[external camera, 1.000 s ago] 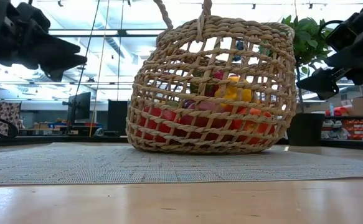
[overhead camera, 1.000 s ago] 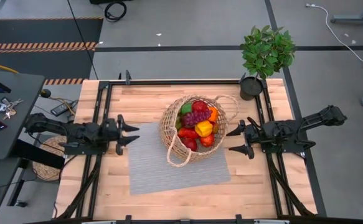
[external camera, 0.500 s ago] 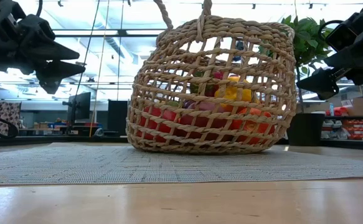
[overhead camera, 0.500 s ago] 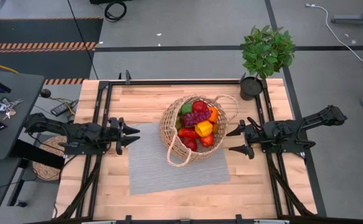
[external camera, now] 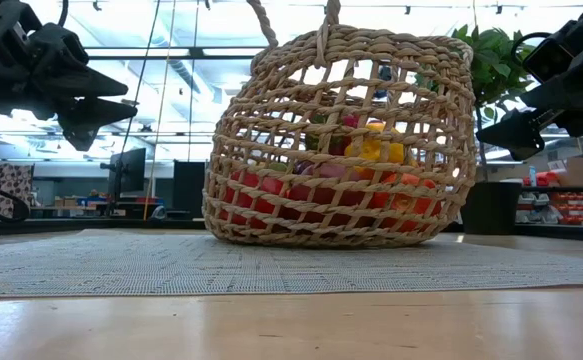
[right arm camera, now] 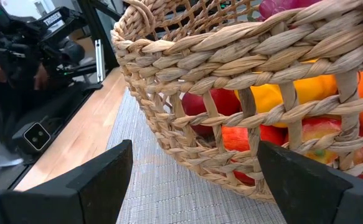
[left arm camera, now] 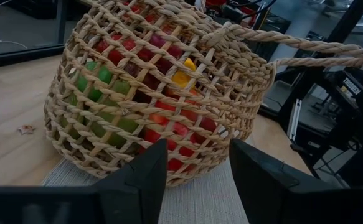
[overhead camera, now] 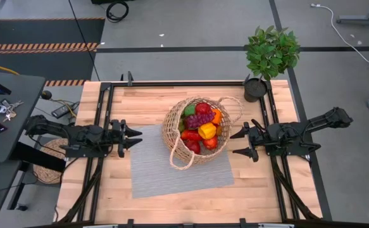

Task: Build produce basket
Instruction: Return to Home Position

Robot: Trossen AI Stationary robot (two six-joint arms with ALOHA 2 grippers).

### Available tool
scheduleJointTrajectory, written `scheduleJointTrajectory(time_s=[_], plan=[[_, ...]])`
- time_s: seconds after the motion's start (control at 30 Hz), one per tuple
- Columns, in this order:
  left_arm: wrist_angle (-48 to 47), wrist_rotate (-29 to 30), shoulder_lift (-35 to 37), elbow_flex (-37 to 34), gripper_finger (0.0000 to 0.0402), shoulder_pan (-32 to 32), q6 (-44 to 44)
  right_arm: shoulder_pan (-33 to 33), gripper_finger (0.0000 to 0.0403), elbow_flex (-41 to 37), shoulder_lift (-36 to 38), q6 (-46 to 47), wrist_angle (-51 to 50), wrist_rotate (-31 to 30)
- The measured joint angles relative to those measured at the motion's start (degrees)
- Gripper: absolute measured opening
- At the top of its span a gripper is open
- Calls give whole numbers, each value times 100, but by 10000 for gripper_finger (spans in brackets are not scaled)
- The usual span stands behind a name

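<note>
Wood table (overhead camera: 108, 196), grey mat (overhead camera: 165, 174) under basket (overhead camera: 171, 136); potted plant (overhead camera: 271, 50) at corner; left fingers (left arm camera: 137, 186) apart, right fingers (right arm camera: 75, 180) apart.

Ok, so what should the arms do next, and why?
Probably just draw both arms back to rest: the produce sits in the basket, and the left claw and right claw hang open and empty beside it.

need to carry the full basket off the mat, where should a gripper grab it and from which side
Probably a loop handle, from above: it is thin rope standing clear, with a gap for jaws to close through. The basket wall is broad and rounded, and produce fills it. The right gripper waits open beside it.
</note>
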State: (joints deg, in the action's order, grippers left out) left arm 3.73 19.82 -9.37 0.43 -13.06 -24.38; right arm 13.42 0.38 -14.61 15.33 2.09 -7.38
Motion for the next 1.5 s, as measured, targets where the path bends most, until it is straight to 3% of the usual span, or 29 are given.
scheduleJointTrajectory(time_s=[1.5], plan=[[-7, 1, 0, -2, 181, 2, -2, -2, 348, 0, 0, 0, 0, 2]])
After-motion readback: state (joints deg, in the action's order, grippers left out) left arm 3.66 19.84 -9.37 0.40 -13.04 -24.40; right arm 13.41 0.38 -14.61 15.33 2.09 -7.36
